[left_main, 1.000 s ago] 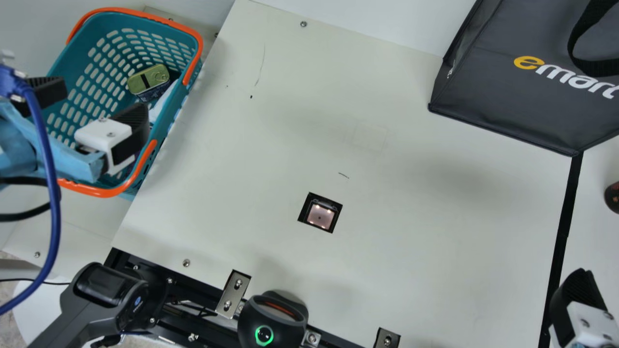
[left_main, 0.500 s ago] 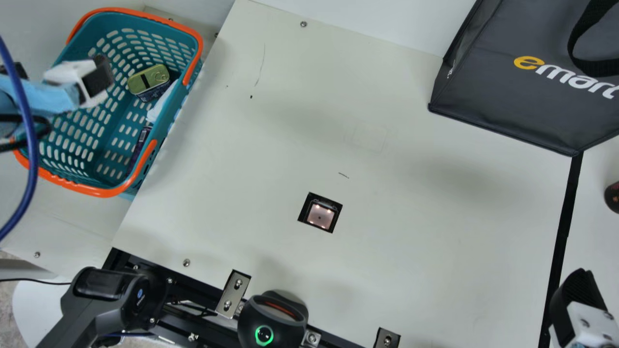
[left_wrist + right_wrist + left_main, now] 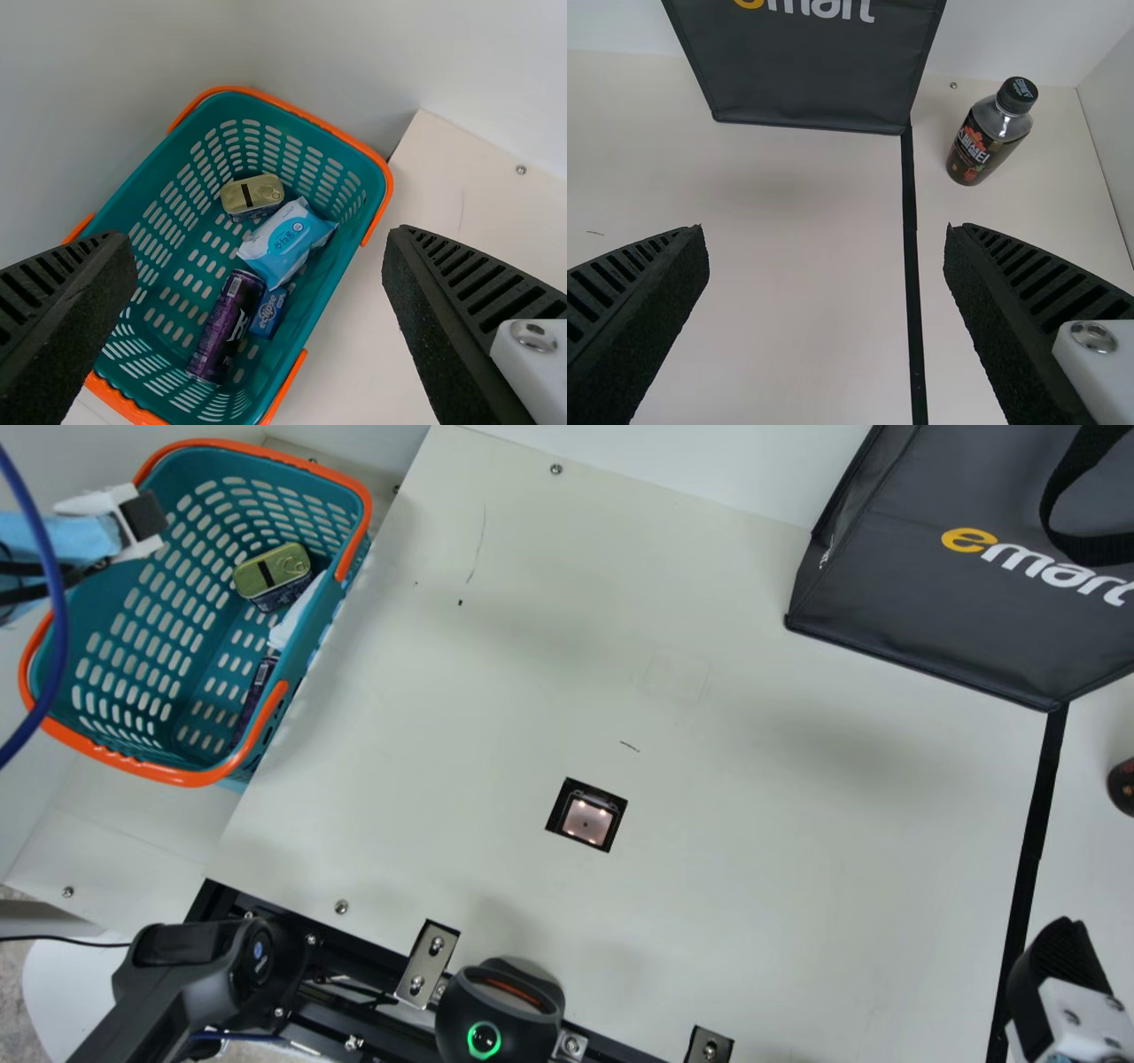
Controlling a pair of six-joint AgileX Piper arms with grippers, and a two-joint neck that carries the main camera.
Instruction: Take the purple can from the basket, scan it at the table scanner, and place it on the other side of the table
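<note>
Beside the cream bench (image 3: 753, 886), the teal basket (image 3: 186, 778) had stayed put, while the left hand (image 3: 259, 239) had just pulled back toward its outer rim, opening up the basket's inside. Both hands, that 1 and the right hand (image 3: 826, 232), were spread wide and empty. The purple can (image 3: 226, 328) lay inside the basket, so 0 of the 3 steps looked done; the left hand probably had to line up again before anything reached the scanner (image 3: 587, 821).

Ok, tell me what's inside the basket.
A purple can, a tin, a light pouch and a blue pack. The pouch partly covers the blue pack; anything fully beneath it is hidden.
</note>
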